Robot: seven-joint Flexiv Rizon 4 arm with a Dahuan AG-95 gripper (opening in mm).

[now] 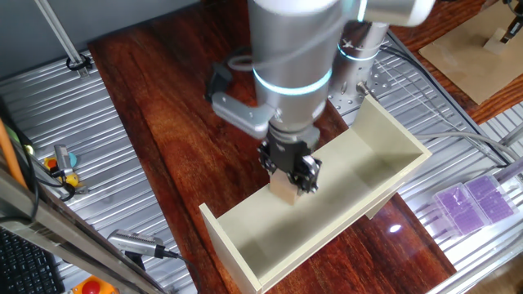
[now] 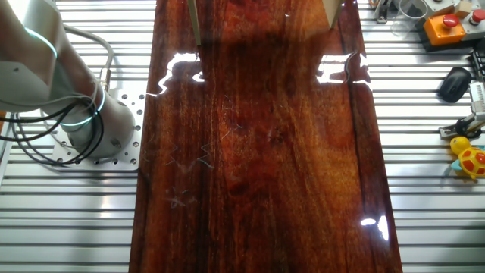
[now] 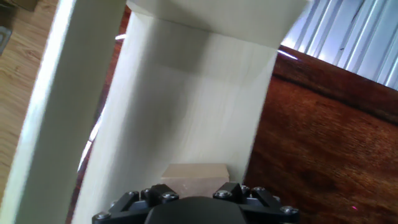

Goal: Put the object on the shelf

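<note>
Jaws: pinching the cube (image 1: 284, 189), pressed against its sides; in the hand view the cube (image 3: 194, 177) shows just ahead of the black gripper (image 3: 196, 200) body, its lower part hidden. Gripper (image 1: 291, 170) points downward from the grey arm (image 1: 294, 49).

Cube, location: held over the long upper edge of the shelf (image 1: 359, 175), roughly midway along it, at the open cavity; whether it touches the panel cannot be told.

Shelf: cream-white, long, standing on the counter (image 1: 172, 139) on its end panels, its board raised well above the top; two end walls close the cavity. Hand view shows the inner panel (image 3: 186, 99) running away from the cube, a side panel at left and the far end wall at top. Open room inside the cavity on both sides of the cube.

Counter: dark glossy wood, bare on the side nearest the arm base (image 2: 83, 129); ribbed metal surface on either side.

Surroundings: purple boxes (image 1: 474, 204) to the right of the shelf; a pale wooden board (image 1: 482, 49) at the upper right; tools and cables along the left edge. None stands between the jaws and the shelf.
</note>
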